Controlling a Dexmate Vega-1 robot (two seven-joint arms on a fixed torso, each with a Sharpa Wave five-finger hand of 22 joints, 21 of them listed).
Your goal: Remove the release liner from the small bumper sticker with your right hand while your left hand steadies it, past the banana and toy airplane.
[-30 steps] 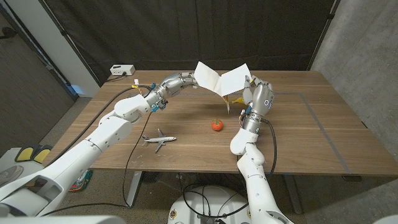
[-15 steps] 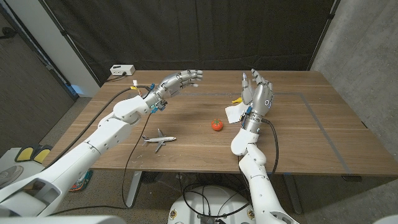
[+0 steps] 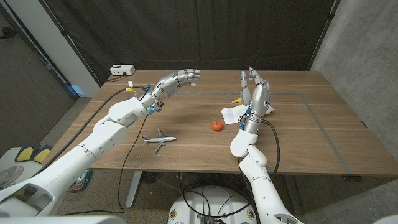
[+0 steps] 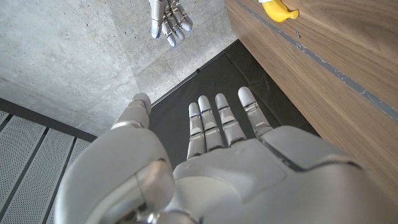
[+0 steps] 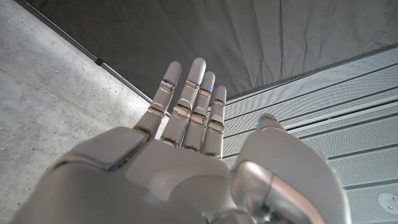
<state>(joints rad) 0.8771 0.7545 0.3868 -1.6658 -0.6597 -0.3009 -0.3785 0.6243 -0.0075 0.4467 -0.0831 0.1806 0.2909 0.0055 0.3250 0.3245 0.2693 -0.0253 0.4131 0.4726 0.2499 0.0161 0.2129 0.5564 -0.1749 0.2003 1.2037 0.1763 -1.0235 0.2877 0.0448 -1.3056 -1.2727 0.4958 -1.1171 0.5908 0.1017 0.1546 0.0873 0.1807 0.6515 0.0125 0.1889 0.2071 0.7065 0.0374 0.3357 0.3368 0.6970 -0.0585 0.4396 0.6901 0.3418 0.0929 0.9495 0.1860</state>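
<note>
Both robot hands hang empty above the wooden surface (image 3: 186, 134), fingers straightened and spread, holding and touching nothing. The white sheet that appears to be the small bumper sticker (image 3: 232, 114) lies on the surface just at the 7 o'clock side of the right hand (image 3: 256, 93), close under its wrist, with the banana (image 3: 237, 99) partly hidden at the sheet's 12 o'clock. Whether the release liner has come off cannot be told from here; the sheet's long axis is also unclear.

The right hand is plainly the nearer one, standing upright with its fingers (image 5: 186, 106) pointing up and away from the sheet. The left hand (image 3: 180, 79) reaches in from 9 o'clock, well apart from the sheet, with its fingers (image 4: 221, 121) extended level toward the right hand.

The toy airplane (image 3: 158, 139) sits near the front edge at 8 o'clock from the sheet, and a small red-orange fruit (image 3: 216, 125) rests just at the sheet's 8 o'clock. Any renewed pick-up would likely mean the right hand dipping down and back toward itself.
</note>
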